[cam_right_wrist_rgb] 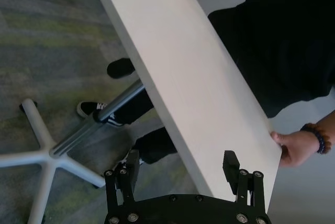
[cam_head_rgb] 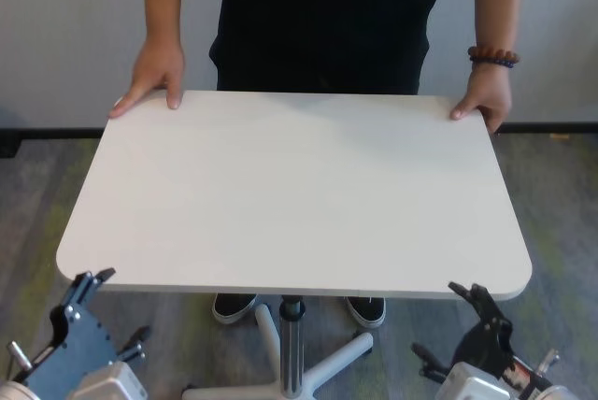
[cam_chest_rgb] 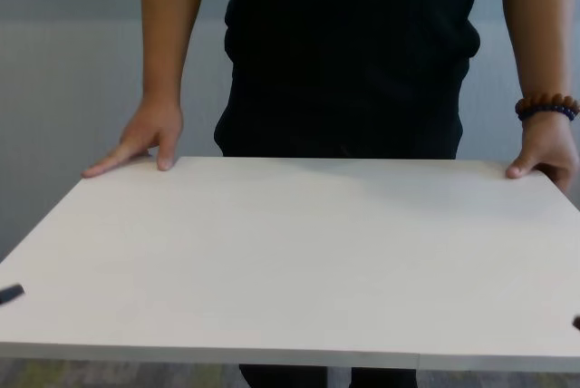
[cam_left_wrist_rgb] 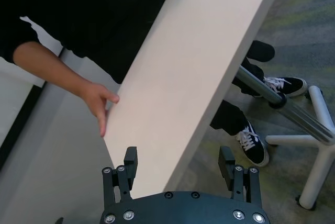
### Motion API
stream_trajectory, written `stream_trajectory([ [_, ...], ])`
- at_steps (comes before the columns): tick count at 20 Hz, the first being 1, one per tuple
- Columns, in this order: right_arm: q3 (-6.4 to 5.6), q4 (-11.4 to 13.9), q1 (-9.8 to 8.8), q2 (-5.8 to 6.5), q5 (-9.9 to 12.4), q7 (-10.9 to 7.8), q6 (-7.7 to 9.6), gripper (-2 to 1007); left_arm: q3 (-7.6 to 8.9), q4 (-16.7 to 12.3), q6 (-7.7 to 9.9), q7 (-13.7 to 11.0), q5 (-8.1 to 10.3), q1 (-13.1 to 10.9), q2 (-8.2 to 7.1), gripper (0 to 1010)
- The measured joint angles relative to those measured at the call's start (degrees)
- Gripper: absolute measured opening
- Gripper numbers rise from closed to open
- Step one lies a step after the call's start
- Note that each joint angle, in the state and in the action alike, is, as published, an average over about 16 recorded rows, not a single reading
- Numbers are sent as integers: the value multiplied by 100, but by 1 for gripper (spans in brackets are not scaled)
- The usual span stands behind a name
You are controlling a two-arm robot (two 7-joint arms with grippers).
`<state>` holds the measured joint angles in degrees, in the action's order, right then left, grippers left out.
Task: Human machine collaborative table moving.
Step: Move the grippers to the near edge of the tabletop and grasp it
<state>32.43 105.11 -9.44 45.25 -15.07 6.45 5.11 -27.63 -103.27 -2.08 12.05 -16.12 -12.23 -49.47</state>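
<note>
The white table (cam_head_rgb: 299, 194) stands between me and the human (cam_head_rgb: 327, 17), who rests one hand on each far corner; the hand (cam_head_rgb: 488, 96) on the view's right wears a bead bracelet. My left gripper (cam_head_rgb: 117, 308) is at the near left corner, open, with the tabletop edge (cam_left_wrist_rgb: 157, 145) between its spread fingers (cam_left_wrist_rgb: 130, 162). At the near right corner my right gripper (cam_head_rgb: 444, 323) is open the same way, its fingers (cam_right_wrist_rgb: 230, 161) straddling the table edge (cam_right_wrist_rgb: 209, 145). In the chest view, a black fingertip (cam_chest_rgb: 9, 295) lies over the tabletop on the left.
A grey pedestal pole (cam_head_rgb: 292, 344) drops to a white star-shaped base (cam_right_wrist_rgb: 42, 156) on grey carpet. The human's black sneakers (cam_head_rgb: 234, 307) stand under the far side. A pale wall (cam_head_rgb: 65, 35) runs behind the human.
</note>
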Motion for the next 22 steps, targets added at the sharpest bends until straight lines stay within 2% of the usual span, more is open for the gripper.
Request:
stream_trajectory([
  [6, -56, -50, -52, -52, -151, 13, 186, 1001, -152, 182, 27, -153, -229, 132, 222, 1003],
  [12, -157, -135, 3, -128, -223, -54, 306, 1001, -313, 425, 39, -253, -528, 337, 472, 1003],
  [17, -195, -232, 115, -209, -308, -156, 384, 1001, -476, 676, 95, -267, -926, 534, 687, 1003],
  [22, -177, -343, 253, -314, -437, -283, 459, 1001, -606, 964, 195, -206, -1353, 738, 911, 1003],
])
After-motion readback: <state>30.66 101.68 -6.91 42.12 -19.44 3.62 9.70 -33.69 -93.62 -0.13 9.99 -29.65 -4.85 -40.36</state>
